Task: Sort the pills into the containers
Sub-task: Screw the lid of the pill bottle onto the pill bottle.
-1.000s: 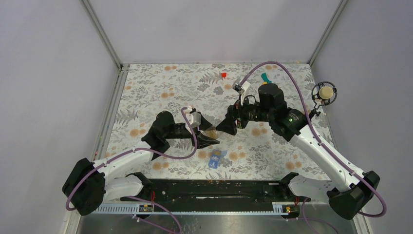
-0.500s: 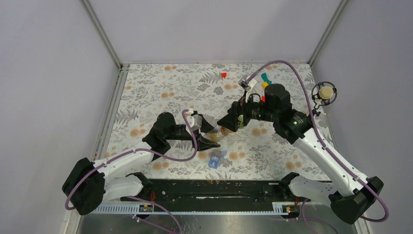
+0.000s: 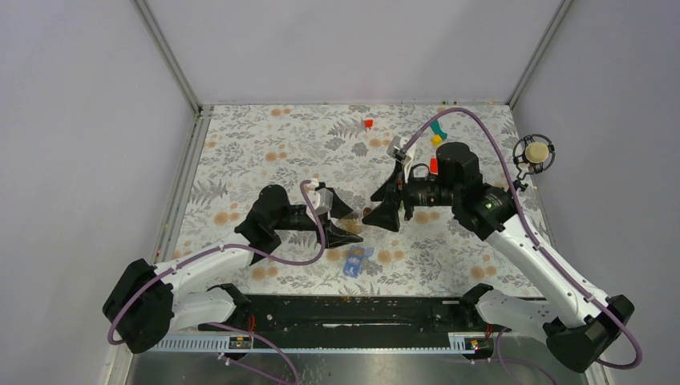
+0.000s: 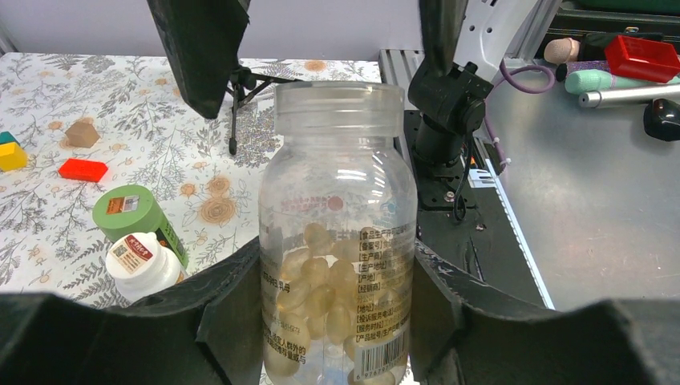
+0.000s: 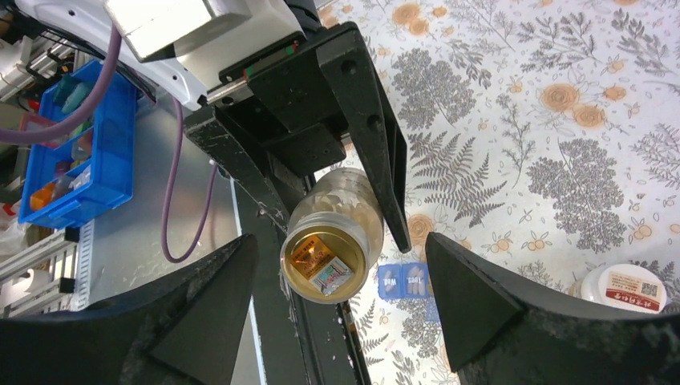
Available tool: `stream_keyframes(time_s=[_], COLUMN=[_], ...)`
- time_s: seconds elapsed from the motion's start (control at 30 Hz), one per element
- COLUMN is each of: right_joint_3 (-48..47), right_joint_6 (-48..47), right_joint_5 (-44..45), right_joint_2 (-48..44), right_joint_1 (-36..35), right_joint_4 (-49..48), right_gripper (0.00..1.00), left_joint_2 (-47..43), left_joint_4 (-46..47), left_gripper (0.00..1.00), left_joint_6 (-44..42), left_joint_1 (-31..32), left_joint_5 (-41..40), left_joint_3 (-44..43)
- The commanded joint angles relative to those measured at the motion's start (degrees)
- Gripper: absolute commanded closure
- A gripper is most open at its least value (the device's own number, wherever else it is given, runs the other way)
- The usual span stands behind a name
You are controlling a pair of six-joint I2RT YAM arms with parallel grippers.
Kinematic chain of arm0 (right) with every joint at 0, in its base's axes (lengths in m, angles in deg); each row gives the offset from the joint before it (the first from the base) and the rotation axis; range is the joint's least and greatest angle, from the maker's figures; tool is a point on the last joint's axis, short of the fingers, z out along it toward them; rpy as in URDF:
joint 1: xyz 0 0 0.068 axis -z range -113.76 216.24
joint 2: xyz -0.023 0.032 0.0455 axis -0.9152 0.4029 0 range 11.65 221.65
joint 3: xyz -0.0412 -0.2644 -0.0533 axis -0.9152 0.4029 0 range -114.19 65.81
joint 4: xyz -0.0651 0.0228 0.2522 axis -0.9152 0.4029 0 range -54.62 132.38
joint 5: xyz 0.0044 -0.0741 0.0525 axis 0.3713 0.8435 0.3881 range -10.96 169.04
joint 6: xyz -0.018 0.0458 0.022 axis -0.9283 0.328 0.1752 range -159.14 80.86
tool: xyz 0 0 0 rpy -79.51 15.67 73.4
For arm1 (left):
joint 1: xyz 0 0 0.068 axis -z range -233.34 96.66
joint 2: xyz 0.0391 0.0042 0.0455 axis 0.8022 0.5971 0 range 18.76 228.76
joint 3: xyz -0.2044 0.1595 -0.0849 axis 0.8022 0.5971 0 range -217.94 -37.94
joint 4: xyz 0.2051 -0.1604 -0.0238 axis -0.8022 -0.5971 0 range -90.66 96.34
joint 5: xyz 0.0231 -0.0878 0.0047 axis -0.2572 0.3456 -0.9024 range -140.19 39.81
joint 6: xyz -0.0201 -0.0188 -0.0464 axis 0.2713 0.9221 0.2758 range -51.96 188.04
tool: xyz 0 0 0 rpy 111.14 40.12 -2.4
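Note:
My left gripper [image 4: 337, 321] is shut on a clear pill bottle [image 4: 337, 233] that holds yellow softgel pills; its black fingers [image 4: 228, 313] press both sides. The bottle stands capped. In the top view the left gripper [image 3: 343, 223] holds this bottle [image 3: 351, 227] just above the blue pill box [image 3: 354, 261]. My right gripper [image 5: 341, 245] is open, its jaws wide on either side of the bottle's mouth [image 5: 327, 258] without touching it. The pill box [image 5: 405, 282] shows white letters on two lidded compartments.
A green bottle [image 4: 132, 210] and a white bottle [image 4: 138, 261] lie side by side on the floral cloth. Red [image 4: 82, 169], yellow [image 4: 10, 155] and wooden [image 4: 80, 132] blocks sit farther off. A round stand [image 3: 536, 152] is at the right edge.
The right wrist has turned and its gripper has shifted slightly down in the top view, lining up with the bottle's mouth. The left arm and bottle have stayed still.

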State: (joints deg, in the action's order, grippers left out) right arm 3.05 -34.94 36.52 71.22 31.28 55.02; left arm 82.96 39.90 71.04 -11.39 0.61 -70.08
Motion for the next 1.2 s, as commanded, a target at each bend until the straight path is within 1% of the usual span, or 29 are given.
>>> stream_keyframes(time_s=[0.0, 0.13, 0.3, 0.37, 0.43, 0.53, 0.63, 0.67, 0.7, 0.77, 0.83, 0.87, 0.9, 0.93, 1.03, 1.1, 1.17], right_joint_3=[0.17, -0.31, -0.61, -0.81, -1.35, -2.43, -3.27, -3.14, -2.85, -1.89, -1.5, -1.41, -1.52, -1.72, -0.2, 1.58, 2.74], right_joint_6=[-1.97, -1.1, -0.29, 0.41, 1.62, 6.37, 13.56, 16.6, 19.95, 25.91, 30.24, 31.24, 31.58, 31.54, 31.26, 31.18, 30.33], right_joint_5=[-0.93, -0.68, -0.41, 0.61, 1.56, 5.84, 8.65, 10.81, 13.06, 17.64, 22.08, 23.08, 23.59, 24.18, 25.13, 25.6, 25.51], right_joint_2=[0.82, 2.17, 3.44, 3.65, 4.24, 5.5, 7.1, 7.4, 7.66, 7.99, 8.42, 8.64, 8.82, 8.77, 6.62, 4.5, 2.69], right_joint_1=[0.03, 0.0, -0.14, -0.27, -0.35, -0.35, -0.31, -0.36, -0.33, -0.43, -0.45, -0.46, -0.4, -0.4, -0.45, -0.38, -0.24], right_joint_4=[0.31, 0.1, 0.24, 0.12, 0.32, 0.52, -1.21, -2.29, -3.65, -6.04, -6.81, -7.36, -7.38, -7.13, -8.8, -10.72, -11.56], right_gripper=[0.18, 0.26, 0.31, 0.35, 0.45, 0.67, 0.87, 0.91, 0.92, 0.97, 1.0, 1.0, 0.98, 0.88, 0.48, 0.33, 0.23], left_joint_2=[0.23, 0.53, 0.62, 0.6, 0.52, 0.19, -0.28, -0.4, -0.67, -1.05, -1.36, -1.59, -1.84, -2.03, -2.39, -2.42, -2.48], left_joint_4=[4.04, 4.05, 4.02, 4.01, 4.12, 4.63, 3.78, 3.6, 3.3, 2.0, 1.35, 1.29, 1.17, 1.04, 0.85, 1.62, 2.61], left_gripper=[1.0, 1.0, 1.0, 1.0, 1.0, 1.0, 1.0, 1.0, 1.0, 1.0, 1.0, 1.0, 1.0, 1.0, 1.0, 1.0, 1.0], left_joint_6=[-0.63, -0.59, -0.5, -0.41, -0.29, -0.28, -0.89, -1.08, -1.42, -2.19, -2.52, -2.53, -2.56, -2.49, -2.41, -2.26, -1.61], left_joint_1=[-0.01, 0.03, 0.05, 0.05, 0.05, 0.02, -0.01, 0.02, -0.02, 0.04, 0.05, 0.06, -0.02, -0.01, 0.06, 0.01, 0.06], left_joint_5=[1.93, 1.86, 1.32, 0.28, -1.31, -4.78, -8.48, -9.7, -11.54, -14.15, -16.32, -16.98, -17.44, -17.86, -18.37, -18.46, -18.52], left_joint_3=[-2.51, -2.57, -2.76, -2.78, -2.81, -2.3, -2.02, -1.79, -1.7, -1.64, -1.5, -1.43, -1.32, -1.27, -1.03, -0.63, -0.15])
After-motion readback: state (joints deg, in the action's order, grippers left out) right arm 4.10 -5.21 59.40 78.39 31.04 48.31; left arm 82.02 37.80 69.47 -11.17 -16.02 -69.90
